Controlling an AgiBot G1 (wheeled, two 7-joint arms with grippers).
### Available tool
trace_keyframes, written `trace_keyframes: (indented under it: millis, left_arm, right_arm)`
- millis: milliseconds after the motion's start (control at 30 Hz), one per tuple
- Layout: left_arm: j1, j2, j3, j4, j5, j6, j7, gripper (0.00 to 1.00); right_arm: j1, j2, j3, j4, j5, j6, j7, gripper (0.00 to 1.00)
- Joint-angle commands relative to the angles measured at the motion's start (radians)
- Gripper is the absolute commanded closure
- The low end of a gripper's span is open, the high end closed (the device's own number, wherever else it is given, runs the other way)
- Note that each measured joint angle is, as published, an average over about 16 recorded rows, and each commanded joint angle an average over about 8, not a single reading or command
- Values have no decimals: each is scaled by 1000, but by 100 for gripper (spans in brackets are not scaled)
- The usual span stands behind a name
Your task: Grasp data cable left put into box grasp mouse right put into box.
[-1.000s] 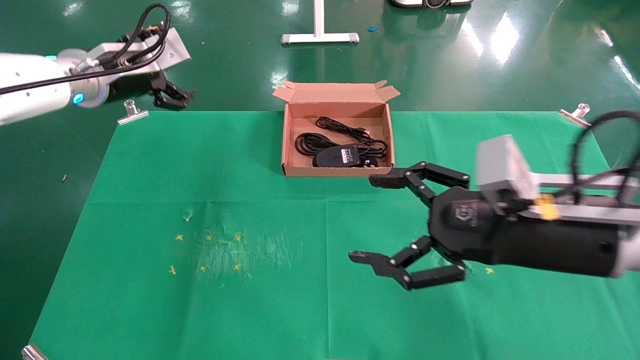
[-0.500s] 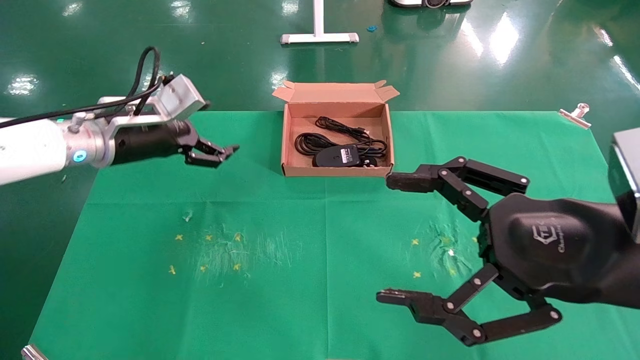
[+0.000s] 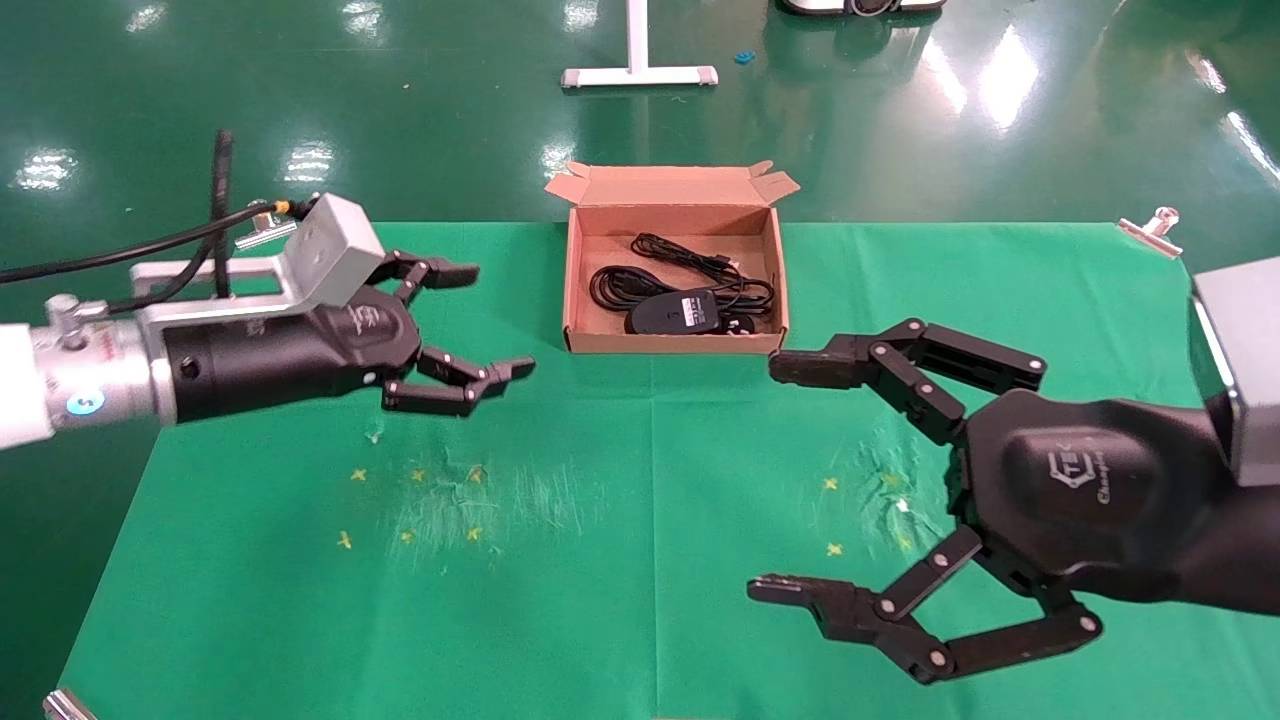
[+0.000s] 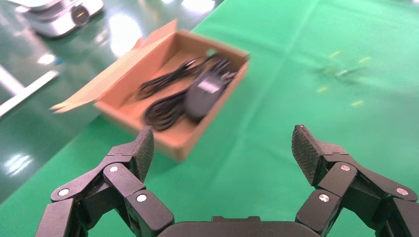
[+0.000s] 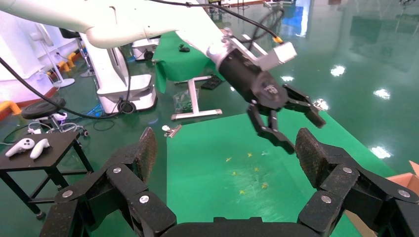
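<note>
The brown cardboard box (image 3: 575, 290) stands at the far middle of the green cloth, flaps open at its far edge. Inside lie the black mouse (image 3: 676, 313), white label up, and black coiled cords (image 3: 625, 284); I cannot tell the data cable from the mouse's wire. The box (image 4: 185, 147) also shows in the left wrist view with the mouse (image 4: 203, 92) in it. My left gripper (image 3: 478, 318) is open and empty above the cloth, left of the box. My right gripper (image 3: 785, 478) is open and empty, raised at the near right of the box.
The green cloth (image 3: 640, 560) covers the table, with yellow cross marks (image 3: 415, 505) at left and right. Metal clips (image 3: 1150, 228) hold its corners. A white stand base (image 3: 638, 72) is on the floor beyond. The left gripper (image 5: 284, 116) shows in the right wrist view.
My left gripper has swung from beyond the table's far left corner in over the cloth toward the box, its fingers staying open. My right gripper has drawn back toward me and to the right, staying open.
</note>
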Motion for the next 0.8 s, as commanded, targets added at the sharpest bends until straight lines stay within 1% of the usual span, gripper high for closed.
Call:
trace_keyframes:
  millis: [33, 600, 800]
  left_arm:
    - [25, -15, -26, -22, -42, 33, 3, 0]
    - [243, -144, -248, -209, -404, 318, 30, 0]
    - [295, -176, -302, -254, -493, 387, 36, 0]
  right_arm:
    - [0, 0, 0, 0, 0, 0, 0, 0]
    - [0, 1, -1, 0, 1, 1, -1, 0]
    - [0, 1, -1, 0, 2, 0, -1, 0]
